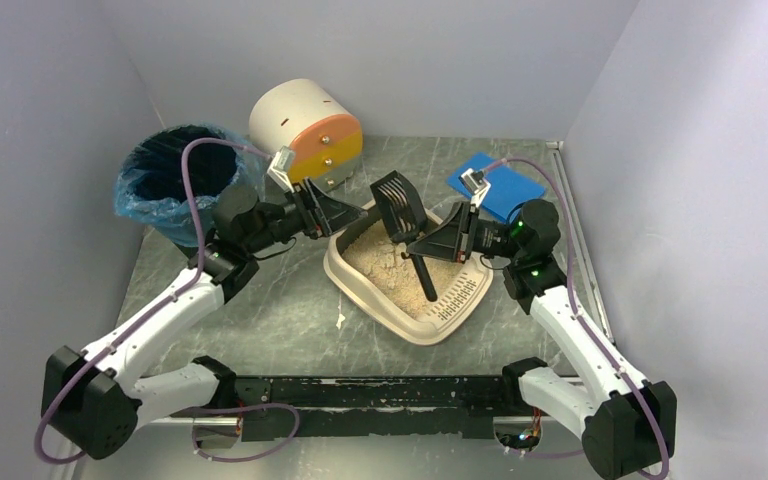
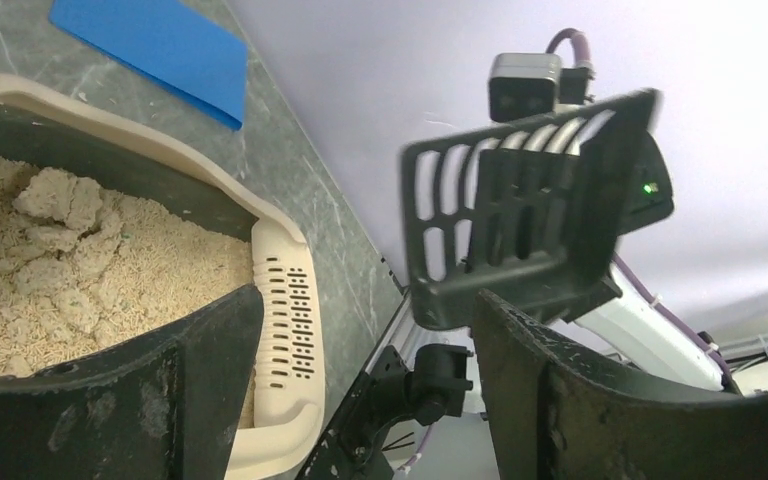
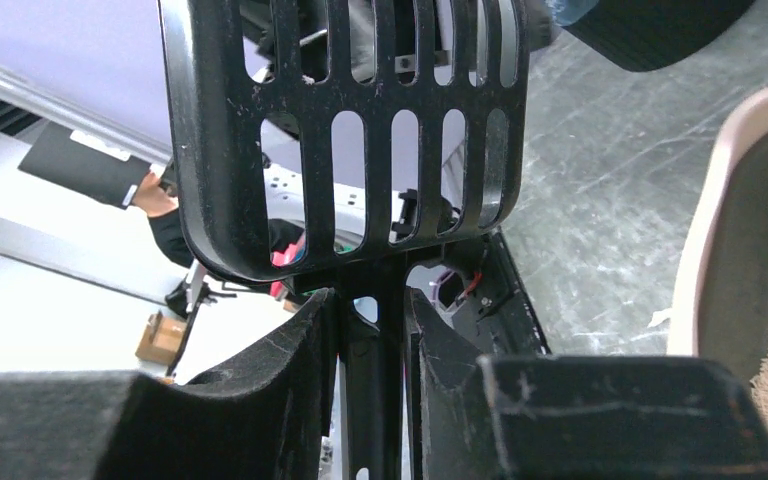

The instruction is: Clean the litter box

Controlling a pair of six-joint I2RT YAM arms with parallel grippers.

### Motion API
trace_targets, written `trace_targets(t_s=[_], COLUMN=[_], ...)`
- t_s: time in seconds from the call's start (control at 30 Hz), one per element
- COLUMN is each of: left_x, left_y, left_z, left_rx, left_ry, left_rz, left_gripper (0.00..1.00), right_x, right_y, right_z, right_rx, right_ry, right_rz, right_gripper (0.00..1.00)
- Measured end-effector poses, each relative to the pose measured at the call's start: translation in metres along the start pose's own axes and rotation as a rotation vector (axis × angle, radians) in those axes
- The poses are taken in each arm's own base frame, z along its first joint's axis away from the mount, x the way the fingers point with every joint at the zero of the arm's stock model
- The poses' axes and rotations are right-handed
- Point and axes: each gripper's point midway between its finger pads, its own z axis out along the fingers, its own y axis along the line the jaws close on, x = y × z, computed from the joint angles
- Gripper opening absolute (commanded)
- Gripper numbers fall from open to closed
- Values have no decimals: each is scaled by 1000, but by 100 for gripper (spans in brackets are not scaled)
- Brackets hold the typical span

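One risk: splayed left gripper could knock the litter scoop, twisting it within the right gripper's clamp.

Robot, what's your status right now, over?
Left gripper open by litter box rim. Right gripper shut on black scoop, head up, empty. Clumps lie in the litter. Nothing in the way seen.

The left arm rises from the lower left of the top view toward the centre, its wrist about level, and the left gripper has its jaws spread wide with nothing between them. The right arm climbs from the lower right and bends at right of centre. The right gripper points left, clamped on the handle of a black slotted scoop
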Motion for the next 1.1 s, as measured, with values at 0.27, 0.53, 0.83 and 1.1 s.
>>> trace_targets(t_s=[0.27,0.53,0.83,1.1], left_x=[-9,-28,-21,7], left_y=[-5,-41,-56,-54], left_z=[13,-12,1,-3], left_rx=[75,171,317,437], left_ry=[-32,-120,3,150], left_rz=[129,567,840,884], left_gripper=[88,96,90,65], right_x=[5,23,51,56], right_y=[12,9,21,29], right_z=[-2,-3,5,6], right_rx=[-54,-58,-115,-141], right_ry=[31,105,216,238], right_rz=[24,98,131,117], right_gripper=[9,10,11,12])
